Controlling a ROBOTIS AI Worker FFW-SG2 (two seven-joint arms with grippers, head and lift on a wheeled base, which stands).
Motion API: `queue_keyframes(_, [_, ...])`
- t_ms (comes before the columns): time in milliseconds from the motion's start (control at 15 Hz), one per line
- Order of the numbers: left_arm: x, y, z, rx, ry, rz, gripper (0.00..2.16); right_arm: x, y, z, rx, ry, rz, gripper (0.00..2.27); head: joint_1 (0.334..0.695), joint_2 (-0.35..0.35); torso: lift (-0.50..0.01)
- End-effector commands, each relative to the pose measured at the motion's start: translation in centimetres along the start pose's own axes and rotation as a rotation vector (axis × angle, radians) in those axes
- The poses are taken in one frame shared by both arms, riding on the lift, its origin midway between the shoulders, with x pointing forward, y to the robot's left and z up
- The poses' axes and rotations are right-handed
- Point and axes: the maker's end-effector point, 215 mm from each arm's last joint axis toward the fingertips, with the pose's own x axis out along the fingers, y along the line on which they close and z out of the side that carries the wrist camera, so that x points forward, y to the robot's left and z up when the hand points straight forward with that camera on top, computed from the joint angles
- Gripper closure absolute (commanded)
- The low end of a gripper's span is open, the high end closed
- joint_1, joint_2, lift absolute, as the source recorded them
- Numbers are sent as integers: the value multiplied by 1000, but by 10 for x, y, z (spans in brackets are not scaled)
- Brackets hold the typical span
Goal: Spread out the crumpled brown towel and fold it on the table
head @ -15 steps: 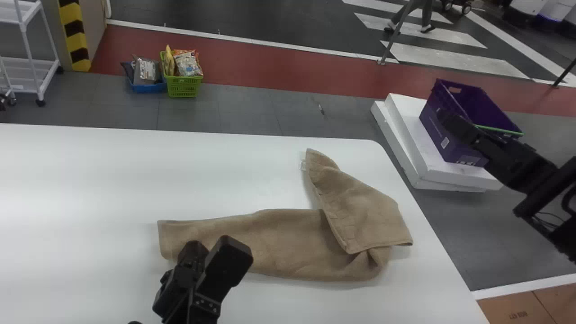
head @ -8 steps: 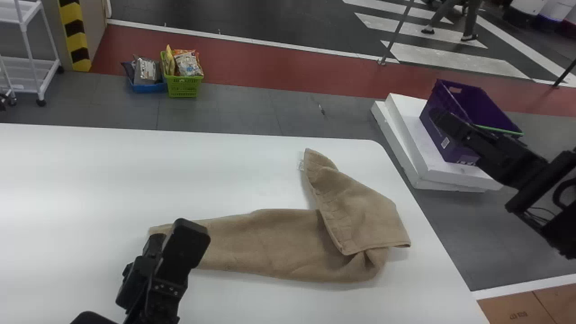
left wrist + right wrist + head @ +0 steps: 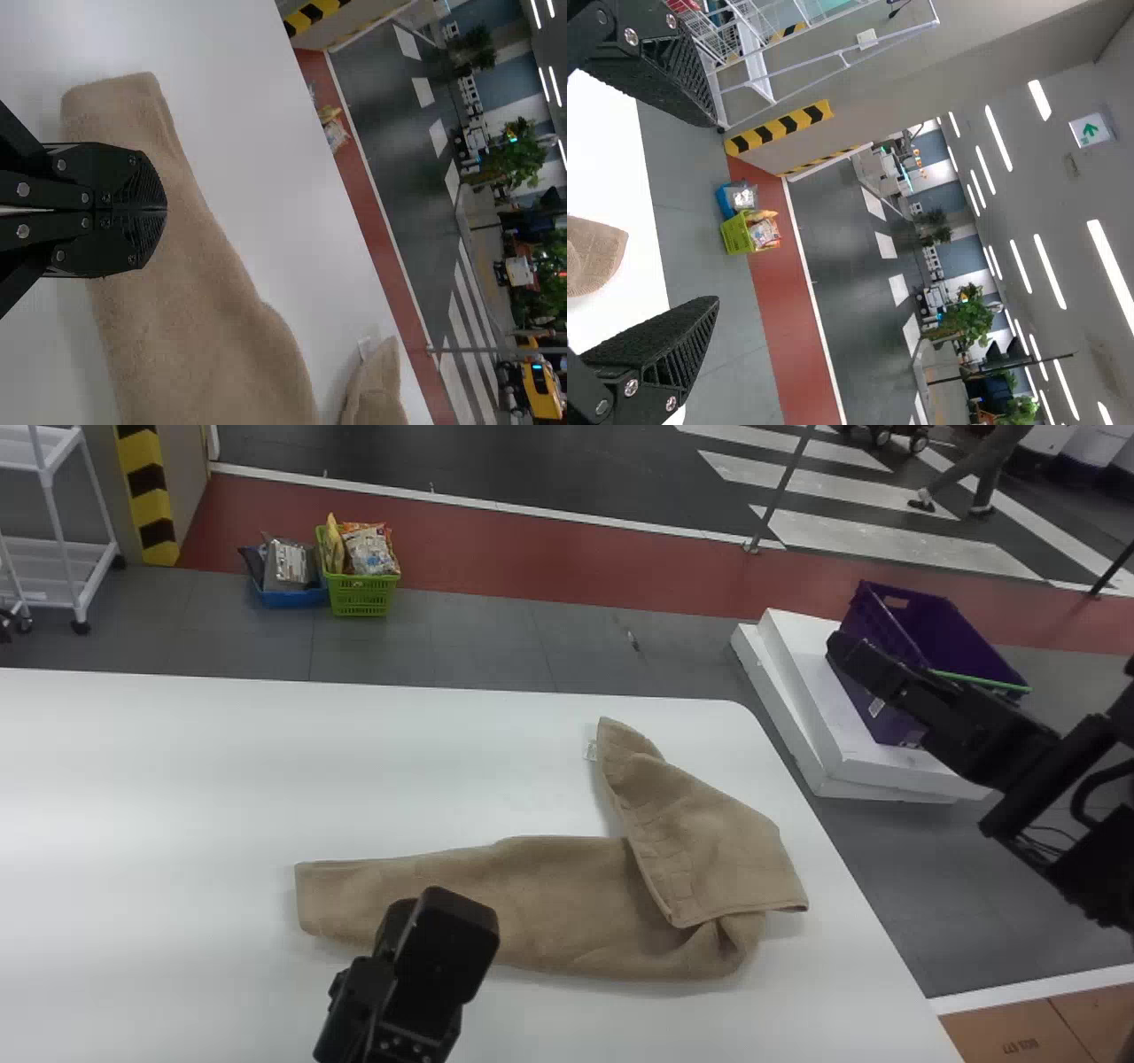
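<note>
1. One brown towel (image 3: pixel 549 903) lies on the one white table (image 3: pixel 177 779), its long strip running roughly along the worktop, its right end near the right edge.
2. At that end one flap is turned over the strip, its narrow tip pointing toward the far edge, near the far right corner. One small white tag (image 3: pixel 591 750) sticks out beside the tip.
3. Of two grippers, the left gripper (image 3: pixel 431 914) is over the towel's near side, toward its left end. Its two fingers are closed against each other with no cloth between them; whether they touch the towel cannot be told.
4. The right gripper (image 3: pixel 846 651) is out past the right edge, its two fingers wide apart and holding nothing.
5. Past the right edge, one purple crate (image 3: pixel 930 629) sits on two stacked white slabs (image 3: pixel 797 691).
6. On the floor beyond the far edge stand one blue basket (image 3: pixel 297 598) and one green basket (image 3: pixel 361 595), side by side, both with packets in them. Left of them is one white cart (image 3: pixel 66 558).
</note>
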Motion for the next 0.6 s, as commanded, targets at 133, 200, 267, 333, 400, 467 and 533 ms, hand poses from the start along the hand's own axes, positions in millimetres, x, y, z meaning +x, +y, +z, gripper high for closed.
queue_keyframes(133, [-7,-45,12,33,-24,-79,1325,-1,-1,-2,0,3,0,117,695,-350,-127])
queue_keyframes(200, [-1,-50,12,47,-23,-80,1298,-1,0,-2,1,4,3,117,695,-350,-127])
queue_keyframes(267, [6,-51,5,66,-11,-79,1298,-1,-1,-3,2,4,4,117,695,-350,-127])
queue_keyframes(333, [13,-52,0,78,1,-78,1298,-2,0,-5,3,8,7,117,695,-350,-127])
queue_keyframes(400, [20,-52,-6,90,9,-77,1298,-3,-1,-5,2,7,6,117,695,-350,-127])
queue_keyframes(467, [27,-50,-9,95,9,-74,1301,-4,-3,-6,2,7,3,117,695,-350,-127])
queue_keyframes(533, [33,-48,-14,99,16,-73,1298,-5,-5,-6,5,7,1,117,695,-350,-127])
